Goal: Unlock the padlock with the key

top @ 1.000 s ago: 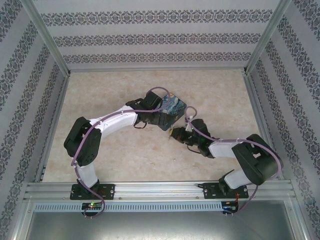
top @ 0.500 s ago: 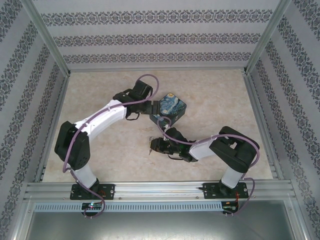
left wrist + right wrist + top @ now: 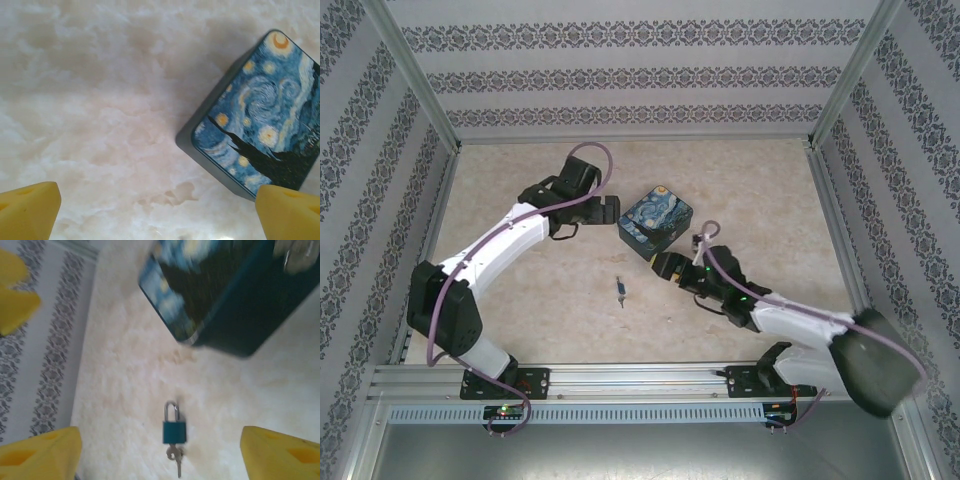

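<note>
We see bright, even light with soft shadows; the painted box (image 3: 215,295) blurs in the right wrist view

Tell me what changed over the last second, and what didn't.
The right gripper swung left to mid-table, let go of the padlock with its key, then pulled back right, open. The left gripper backed off the painted box, open. The box stayed roughly in place.

Teal padlock (image 3: 174,431), yellow fingers (image 3: 42,451)
</note>
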You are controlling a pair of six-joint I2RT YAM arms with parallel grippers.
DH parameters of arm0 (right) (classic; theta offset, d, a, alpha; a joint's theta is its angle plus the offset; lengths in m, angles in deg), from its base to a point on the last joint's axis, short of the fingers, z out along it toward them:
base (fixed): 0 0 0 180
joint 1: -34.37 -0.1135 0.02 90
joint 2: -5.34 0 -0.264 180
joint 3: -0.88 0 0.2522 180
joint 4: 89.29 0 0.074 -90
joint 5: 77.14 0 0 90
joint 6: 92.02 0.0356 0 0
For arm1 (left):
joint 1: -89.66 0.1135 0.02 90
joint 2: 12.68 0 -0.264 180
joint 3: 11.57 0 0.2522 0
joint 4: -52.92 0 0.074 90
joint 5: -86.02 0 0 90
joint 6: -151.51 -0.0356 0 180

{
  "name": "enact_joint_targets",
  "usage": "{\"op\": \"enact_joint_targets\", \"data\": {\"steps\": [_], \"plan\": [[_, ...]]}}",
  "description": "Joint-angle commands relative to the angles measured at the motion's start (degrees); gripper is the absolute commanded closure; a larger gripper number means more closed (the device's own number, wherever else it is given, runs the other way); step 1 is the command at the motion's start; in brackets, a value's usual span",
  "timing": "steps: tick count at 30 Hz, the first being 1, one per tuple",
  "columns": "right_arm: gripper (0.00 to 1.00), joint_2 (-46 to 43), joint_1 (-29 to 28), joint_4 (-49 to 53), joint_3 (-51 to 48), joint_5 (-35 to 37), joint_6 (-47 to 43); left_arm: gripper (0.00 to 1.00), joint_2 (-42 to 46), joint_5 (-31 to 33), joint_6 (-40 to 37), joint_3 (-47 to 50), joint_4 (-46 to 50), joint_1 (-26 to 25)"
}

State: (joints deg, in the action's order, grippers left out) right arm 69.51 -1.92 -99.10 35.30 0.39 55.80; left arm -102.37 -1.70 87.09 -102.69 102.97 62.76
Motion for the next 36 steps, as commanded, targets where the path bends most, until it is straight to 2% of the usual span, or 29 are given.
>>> {"op": "enact_joint_targets", "data": {"steps": [1, 5, 9, 12, 16, 21, 24, 26, 28, 35, 36], "plan": [[0.02, -10.3, 4.0, 16.9, 2.4, 2.0, -6.8, 0.0, 4.0, 5.1, -2.2, 0.4, 2.4, 2.1], [0.02, -21.9, 11.5, 33.7, 8.6, 9.2, -15.2, 0.0, 8.6, 11.6, -3.8, 3.5, -1.1, 4.5], [0.02, -25.3, 18.8, 39.9, 12.9, 17.1, -21.0, 0.0, 14.3, 15.7, -6.8, 9.5, -9.7, 7.0], [0.02, -23.8, 24.0, 38.0, 13.5, 20.8, -23.4, 0.0, 18.8, 18.6, -11.5, 16.8, -20.3, 8.3], [0.02, -19.1, 27.2, 33.1, 13.0, 28.2, -25.3, 0.01, 22.2, 24.9, -18.4, 28.2, -37.2, 10.2], [0.02, -8.5, 28.9, 31.5, 16.1, 33.9, -32.5, 0.0, 19.7, 26.9, -21.5, 37.5, -47.8, 15.5], [0.02, -3.4, 30.7, 26.3, 15.3, 36.2, -35.0, 0.0, 17.3, 25.8, -23.2, 45.2, -58.6, 18.2], [0.02, -1.0, 31.5, 20.0, 13.3, 36.8, -38.2, 0.0, 15.2, 22.7, -24.3, 50.0, -66.1, 19.8], [0.02, 1.6, 31.6, 13.4, 11.1, 38.2, -41.0, 0.0, 12.6, 20.8, -24.0, 51.4, -69.2, 21.0], [0.02, 11.8, 32.4, -18.8, 0.1, 35.5, -52.4, 0.0, 6.8, 9.4, -24.2, 55.3, -82.0, 23.8], [0.02, 11.7, 32.6, -21.0, -0.5, 33.1, -53.1, 0.0, 5.3, 8.0, -24.1, 56.0, -84.6, 24.4]]}}
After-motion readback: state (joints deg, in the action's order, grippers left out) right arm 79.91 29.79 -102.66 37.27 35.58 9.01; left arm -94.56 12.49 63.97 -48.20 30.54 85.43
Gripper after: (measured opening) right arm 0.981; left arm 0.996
